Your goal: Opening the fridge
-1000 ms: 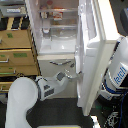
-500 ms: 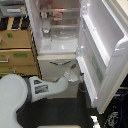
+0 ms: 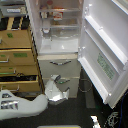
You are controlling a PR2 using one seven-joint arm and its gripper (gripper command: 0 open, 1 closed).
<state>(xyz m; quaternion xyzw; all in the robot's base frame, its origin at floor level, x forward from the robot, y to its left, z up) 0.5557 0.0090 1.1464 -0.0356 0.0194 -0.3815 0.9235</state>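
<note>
Fridge (image 3: 62,47): tall, white, standing just right of the tan cabinet (image 3: 17,60); upper compartment exposed with shelves inside.
Door (image 3: 107,50): swung wide toward the exterior view's right, inner racks showing.
Drawers: two lower ones closed, curved handles (image 3: 60,62).
Tool (image 3: 61,92): low before the bottom drawer; opening too blurred to tell, nothing visibly held.

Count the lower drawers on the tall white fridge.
2. The upper drawer sits just below the open compartment, with a curved metal handle. The lower drawer is beneath it, partly hidden by the robot's gripper. Nothing further shows below.
</note>
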